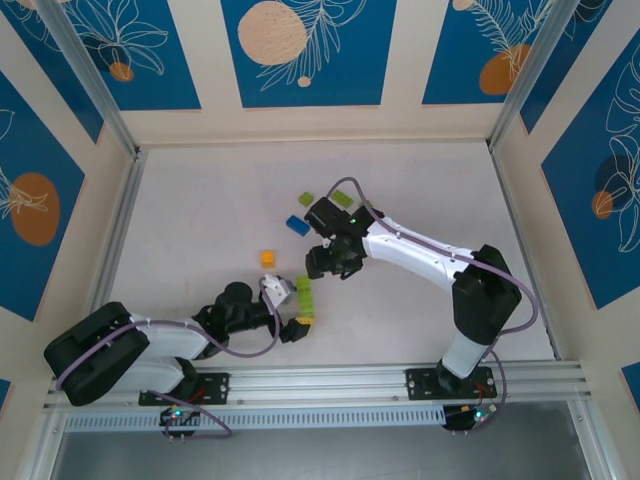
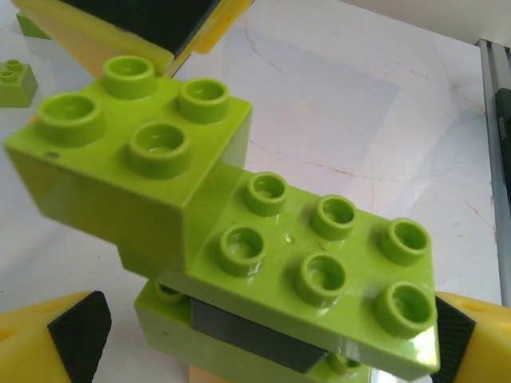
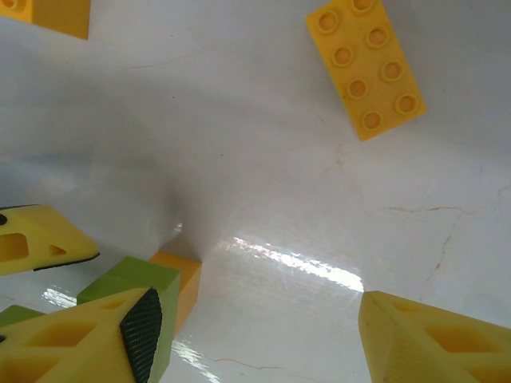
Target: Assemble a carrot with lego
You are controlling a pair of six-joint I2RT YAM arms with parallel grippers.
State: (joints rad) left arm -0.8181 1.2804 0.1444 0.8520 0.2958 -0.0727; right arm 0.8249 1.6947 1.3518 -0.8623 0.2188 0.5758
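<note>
Straddling a clump of lime green lego bricks (image 2: 239, 239), the left claw (image 2: 267, 319) is spread as wide as it goes and is released, not gripping. In its wrist view, its yellow fingers (image 2: 56, 343) with black pads sit at the two lower corners, and the clump fills the space between them. One finger stands clear of the plastic. The other is right at the corner of the long brick, where contact cannot be judged.

The clump has a square four-stud brick (image 2: 136, 159) on top, overlapping a long eight-stud brick (image 2: 335, 271). Below these are a dark grey layer (image 2: 247, 331) and more lime green. Beyond this claw and off to one side, a small lone green brick (image 2: 16, 80) lies on the white table (image 2: 359, 120).

The right claw (image 3: 257, 307) is also released, with bare table between its two parted fingers. One of its fingers is just beside the end of the clump, where lime green sits over orange. Ahead of this claw and well apart from it, an orange eight-stud brick (image 3: 366, 68) lies flat with its studs up. Part of another orange brick (image 3: 48, 14) shows farther off to the side.

From above, the two claws meet at the clump from opposite sides. A blue brick (image 1: 297, 224) lies near the right claw's wrist, on the side away from the clump.
</note>
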